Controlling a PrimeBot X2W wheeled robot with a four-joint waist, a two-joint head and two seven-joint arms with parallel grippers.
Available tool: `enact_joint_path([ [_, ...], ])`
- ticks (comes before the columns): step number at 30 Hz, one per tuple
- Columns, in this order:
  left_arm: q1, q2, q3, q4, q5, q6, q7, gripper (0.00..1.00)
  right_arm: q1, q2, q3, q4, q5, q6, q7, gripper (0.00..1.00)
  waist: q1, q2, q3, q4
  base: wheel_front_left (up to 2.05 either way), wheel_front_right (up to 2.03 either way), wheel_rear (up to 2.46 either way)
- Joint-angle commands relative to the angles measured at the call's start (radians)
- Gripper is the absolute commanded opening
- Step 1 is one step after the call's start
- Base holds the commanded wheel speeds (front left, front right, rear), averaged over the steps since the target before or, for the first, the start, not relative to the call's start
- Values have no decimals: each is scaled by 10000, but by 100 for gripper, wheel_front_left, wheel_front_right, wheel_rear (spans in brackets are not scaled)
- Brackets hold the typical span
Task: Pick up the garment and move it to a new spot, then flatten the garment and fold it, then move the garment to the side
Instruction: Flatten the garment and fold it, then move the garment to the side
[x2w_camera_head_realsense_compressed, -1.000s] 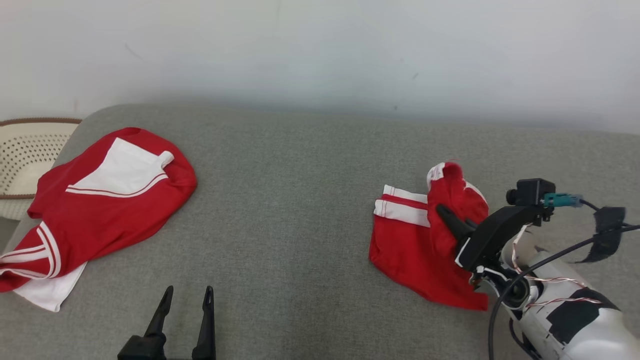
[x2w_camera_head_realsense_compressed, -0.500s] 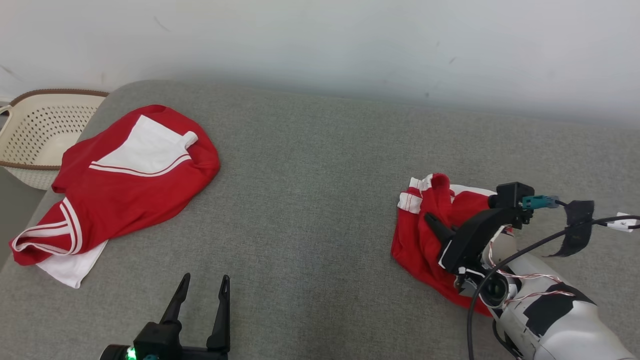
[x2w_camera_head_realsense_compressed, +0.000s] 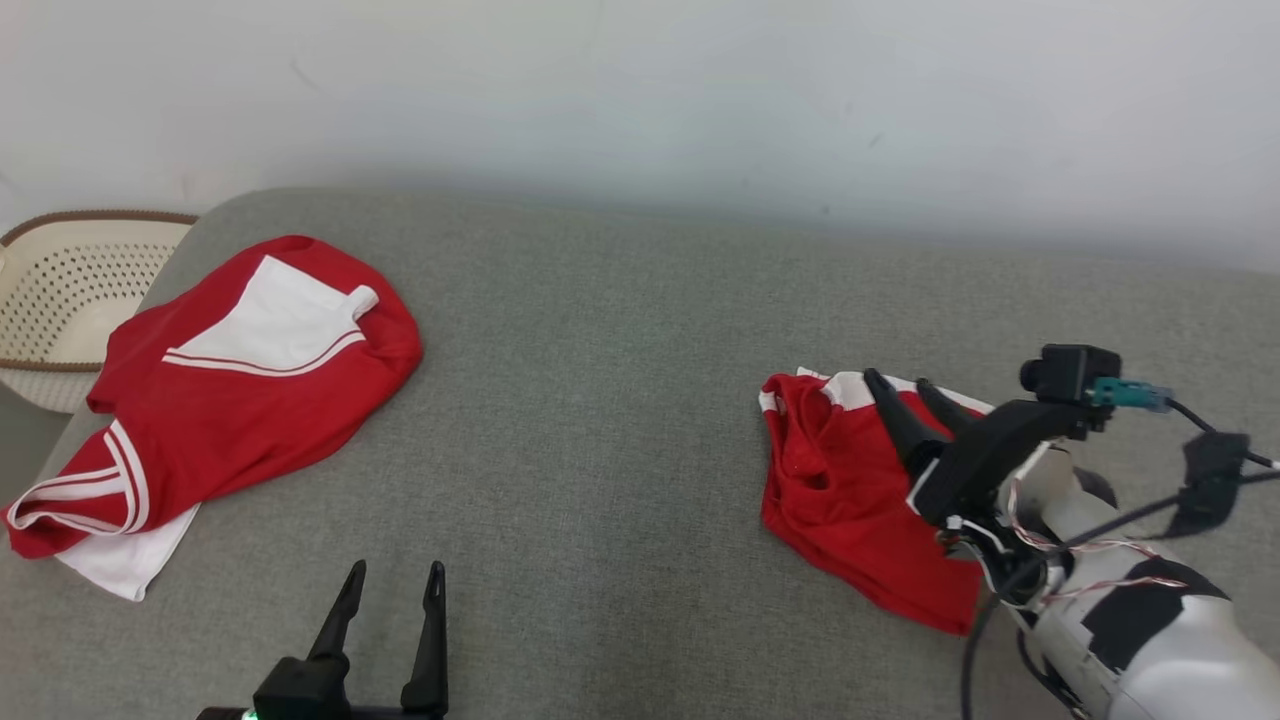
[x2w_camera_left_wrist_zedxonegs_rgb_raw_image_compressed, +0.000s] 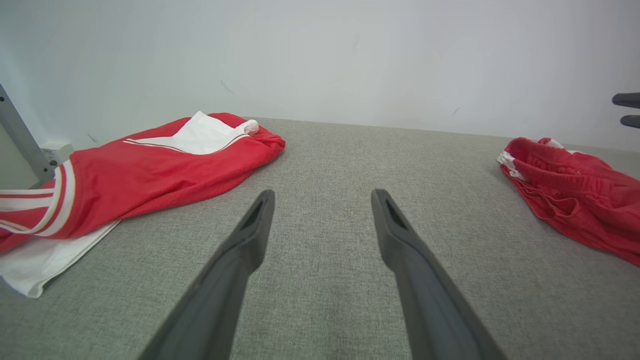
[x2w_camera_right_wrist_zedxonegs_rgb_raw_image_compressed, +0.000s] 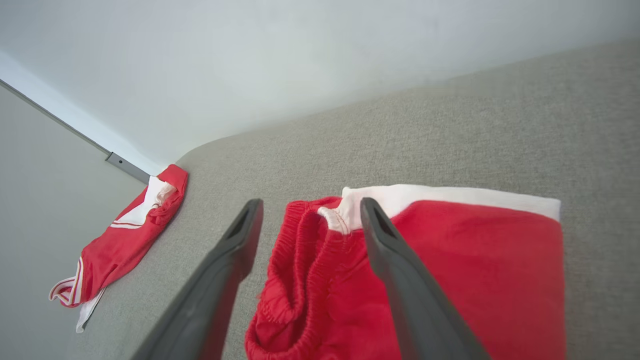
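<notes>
The garment, a pair of red shorts (x2w_camera_head_realsense_compressed: 830, 490) with white trim, lies bunched on the right of the grey cushion (x2w_camera_head_realsense_compressed: 600, 400). My right gripper (x2w_camera_head_realsense_compressed: 896, 380) hovers over its far edge, open, with nothing in it. Seen from the right wrist, the gripper (x2w_camera_right_wrist_zedxonegs_rgb_raw_image_compressed: 311, 202) has its fingers spread on either side of the shorts' (x2w_camera_right_wrist_zedxonegs_rgb_raw_image_compressed: 475, 260) gathered waistband, without pinching it. My left gripper (x2w_camera_head_realsense_compressed: 396, 568) stands open near the front edge, well away from the shorts. The left wrist view shows this gripper (x2w_camera_left_wrist_zedxonegs_rgb_raw_image_compressed: 324, 194) over bare cushion, with the shorts (x2w_camera_left_wrist_zedxonegs_rgb_raw_image_compressed: 570, 180) to the right.
A larger red and white shirt (x2w_camera_head_realsense_compressed: 230, 400) lies crumpled at the cushion's left end, also seen as the shirt (x2w_camera_left_wrist_zedxonegs_rgb_raw_image_compressed: 150, 170) and the shirt (x2w_camera_right_wrist_zedxonegs_rgb_raw_image_compressed: 125, 235). A cream perforated basket (x2w_camera_head_realsense_compressed: 60, 300) stands beyond that end. A pale wall runs behind the cushion.
My right gripper has opened and let go of the shorts, whose lifted fold has dropped onto the cushion. The head camera shifted. The left gripper stays open.
</notes>
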Motion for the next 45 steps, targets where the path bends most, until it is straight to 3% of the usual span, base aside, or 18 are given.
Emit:
enact_joint_path([
  [1,169,43,75,-10,17,10,-41,100,244,-233,36,-142,-62,-10,-239,100,-1,0,-102,-112,0,0,0],
  [11,505,116,335,-345,163,113,-42,100,696,-1474,-60,-84,-263,-10,-723,100,-1,0,-160,-568,0,0,0],
  [37,175,12,135,-257,151,30,-42,100,948,-518,385,1446,694,-11,1095,100,-1,0,278,-203,0,0,0],
  [38,175,10,138,-267,153,27,-42,100,944,-446,424,1457,714,-11,1171,93,-1,0,296,-199,0,0,0],
  [39,179,10,144,-279,156,28,-42,100,943,-367,459,1421,776,-9,1232,44,-1,0,313,-200,0,0,0],
  [40,178,8,147,-289,159,31,-42,100,922,-318,473,1383,805,-9,1238,26,-1,0,334,-202,0,0,0],
  [41,170,5,148,-293,158,35,-42,100,895,-313,497,1367,822,-9,1228,0,-1,0,359,-208,0,0,0],
  [45,121,-7,137,-304,141,64,-42,100,667,-444,614,1347,735,-9,1086,0,-1,0,433,-245,0,0,0],
])
